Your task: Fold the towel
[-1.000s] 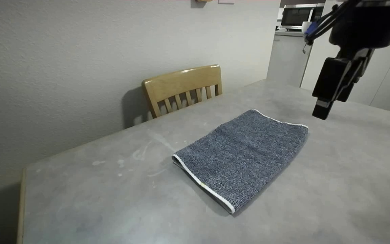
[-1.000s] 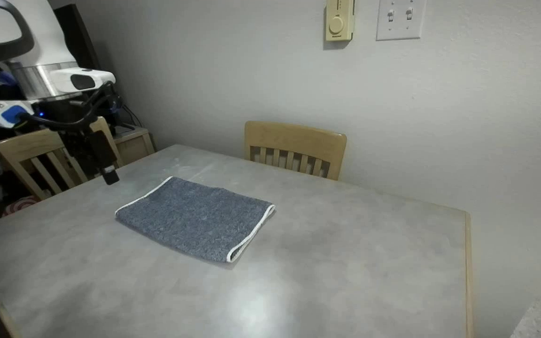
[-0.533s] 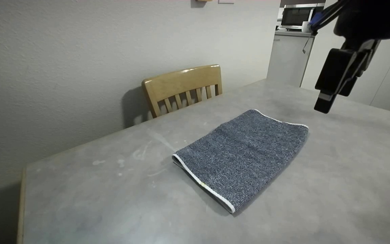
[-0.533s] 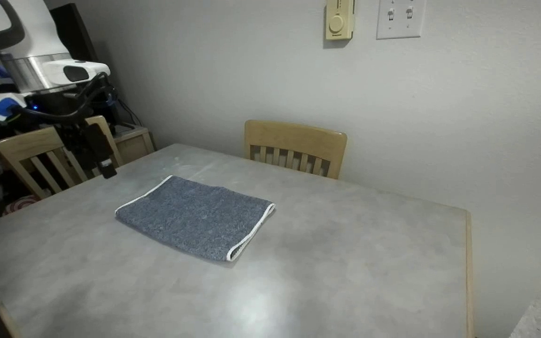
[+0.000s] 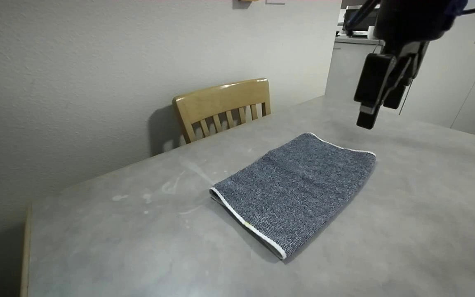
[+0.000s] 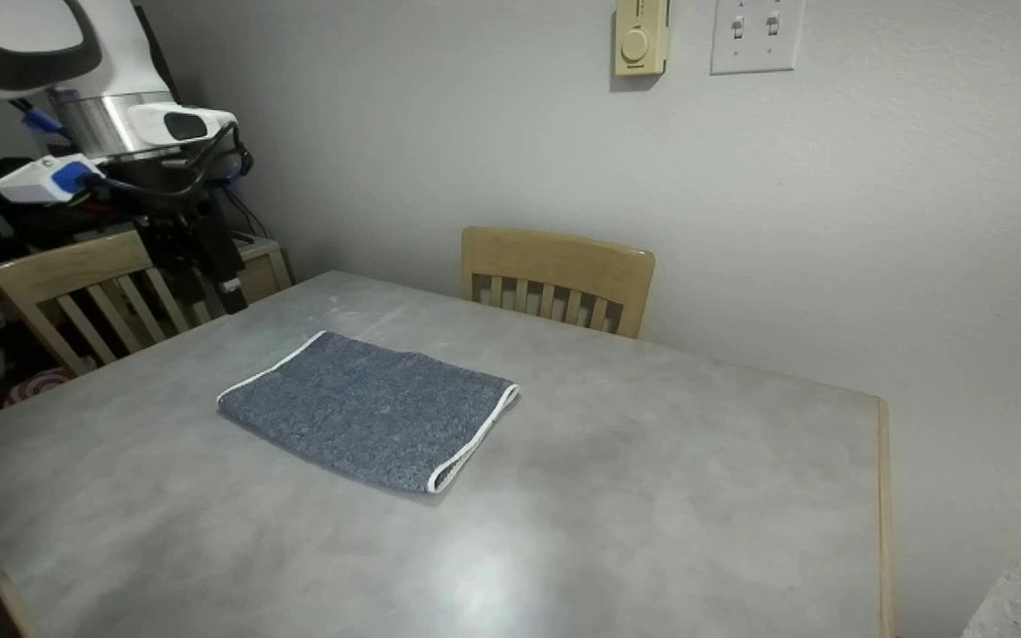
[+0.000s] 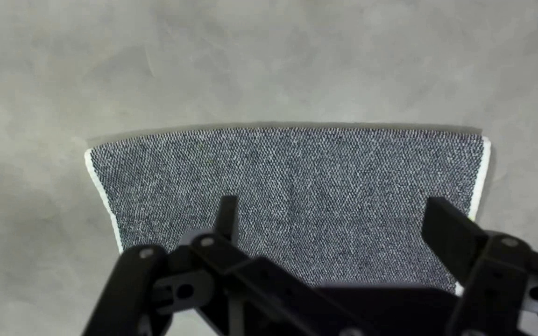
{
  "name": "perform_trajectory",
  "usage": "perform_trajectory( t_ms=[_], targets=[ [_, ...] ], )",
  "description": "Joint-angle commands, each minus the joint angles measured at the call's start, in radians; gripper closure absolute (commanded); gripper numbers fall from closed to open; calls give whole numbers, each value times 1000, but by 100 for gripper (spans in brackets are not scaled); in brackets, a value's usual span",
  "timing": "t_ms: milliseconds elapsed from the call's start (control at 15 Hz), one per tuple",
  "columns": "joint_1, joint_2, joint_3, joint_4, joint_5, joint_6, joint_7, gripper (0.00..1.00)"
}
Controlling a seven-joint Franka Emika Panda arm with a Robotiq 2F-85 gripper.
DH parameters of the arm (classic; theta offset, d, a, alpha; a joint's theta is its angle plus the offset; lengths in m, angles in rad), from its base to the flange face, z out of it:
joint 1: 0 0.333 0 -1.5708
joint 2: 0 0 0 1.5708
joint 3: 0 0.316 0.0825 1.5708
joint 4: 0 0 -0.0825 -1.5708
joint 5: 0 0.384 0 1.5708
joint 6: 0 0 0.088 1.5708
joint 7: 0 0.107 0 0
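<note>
The towel [image 5: 299, 189] is blue-grey heathered cloth with white edging. It lies folded over on the table, roughly flat, in both exterior views [image 6: 369, 412]. Layers show slightly apart at one white-edged end. Pale stripes do not show. My gripper [image 5: 379, 113] hangs above the table near the towel's far end in an exterior view, apart from the cloth. It also shows at the upper left in an exterior view [image 6: 216, 301]. In the wrist view the gripper [image 7: 329, 210] is open with its fingers wide apart and nothing between them. The towel [image 7: 292, 172] lies below it, its lower part hidden by the gripper.
The grey table [image 6: 652, 496] bears the towel. A wooden chair [image 5: 225, 99] stands at the table's wall side, and another chair [image 6: 76, 275] stands behind the arm. The wall [image 5: 97, 82] runs along one side of the table.
My gripper has risen and shifted sideways, leftward in an exterior view and slightly rightward in an exterior view. The towel has not moved.
</note>
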Motion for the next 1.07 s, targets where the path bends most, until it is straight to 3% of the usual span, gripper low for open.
perform_trajectory(
  t_ms=[0, 200, 267, 600, 1000],
  targets=[
    [26, 125, -9, 153, -27, -78, -24, 0],
    [40, 217, -11, 240, 25, -75, -108, 0],
    [46, 140, -18, 163, 3, -45, -50, 0],
    [52, 154, -26, 164, -7, -26, -22, 0],
    [84, 317, -28, 258, 15, 29, 122, 0]
  ],
)
